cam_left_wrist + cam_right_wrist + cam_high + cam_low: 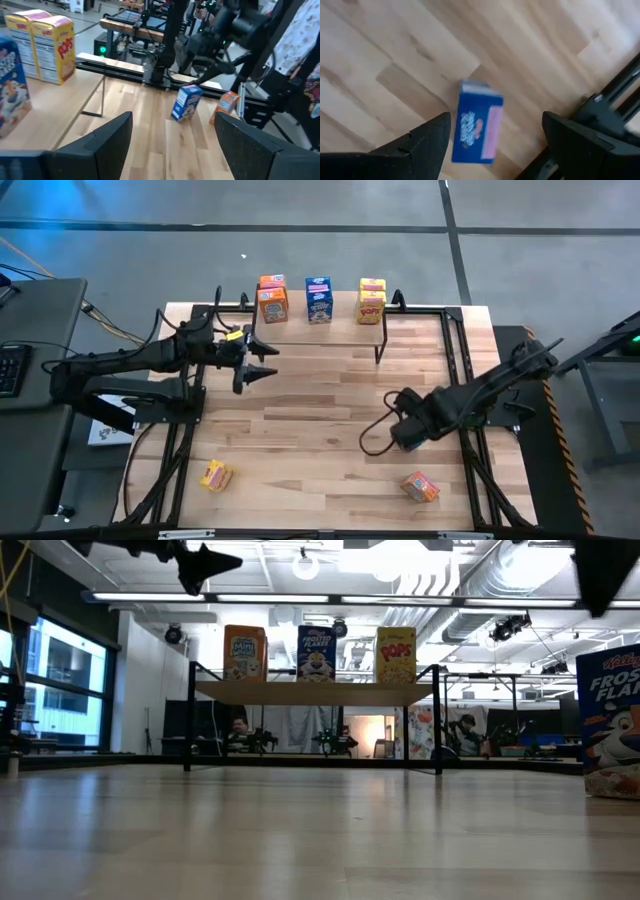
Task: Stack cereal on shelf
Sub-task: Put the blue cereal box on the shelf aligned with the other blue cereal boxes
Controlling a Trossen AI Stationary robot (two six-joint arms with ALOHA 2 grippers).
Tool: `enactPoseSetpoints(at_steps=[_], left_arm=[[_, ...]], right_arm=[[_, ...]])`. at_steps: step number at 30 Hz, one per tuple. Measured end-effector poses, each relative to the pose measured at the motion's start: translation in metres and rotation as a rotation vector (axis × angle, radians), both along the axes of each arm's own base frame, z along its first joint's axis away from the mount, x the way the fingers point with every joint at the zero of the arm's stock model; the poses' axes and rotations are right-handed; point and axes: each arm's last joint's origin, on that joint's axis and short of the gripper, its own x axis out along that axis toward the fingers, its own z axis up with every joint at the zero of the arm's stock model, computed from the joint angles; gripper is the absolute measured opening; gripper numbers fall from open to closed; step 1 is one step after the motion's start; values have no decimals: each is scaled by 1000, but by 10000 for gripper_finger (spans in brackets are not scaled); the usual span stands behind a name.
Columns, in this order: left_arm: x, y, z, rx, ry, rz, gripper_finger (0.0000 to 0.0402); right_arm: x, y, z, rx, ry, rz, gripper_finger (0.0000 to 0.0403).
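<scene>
From above, the low light-wood shelf on black legs (320,332) stands at the table's far edge, bearing two orange cardboard cereal boxes (273,299), two blue ones (319,299) and two yellow ones (372,300); two more boxes (214,475) (421,486) lie on the near tabletop. The left gripper (268,362) hovers near the shelf's left end, fingers spread, empty. At table level, three pairs of boxes stand upright on the shelf. The right gripper (495,142), fingers spread, hangs over a blue box (477,131) on the table
</scene>
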Motion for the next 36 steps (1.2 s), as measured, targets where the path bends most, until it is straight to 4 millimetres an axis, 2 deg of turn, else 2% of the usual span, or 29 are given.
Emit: enactPoseSetpoints(at_steps=[9, 19, 27, 31, 36], left_arm=[[1, -5, 0, -33, 3, 9, 271], [2, -5, -1, -19, 6, 75, 271], [6, -4, -4, -22, 25, 76, 271], [9, -4, -6, -25, 41, 72, 271], [15, -3, -12, -29, 69, 71, 271]], right_arm=[[-10, 16, -35, 66, 54, -22, 307], [-17, 24, -52, 57, 49, -28, 307], [-15, 26, -69, 103, 16, -24, 305], [-15, 26, -70, 102, 20, -11, 283], [-15, 25, -70, 102, 23, 2, 229]])
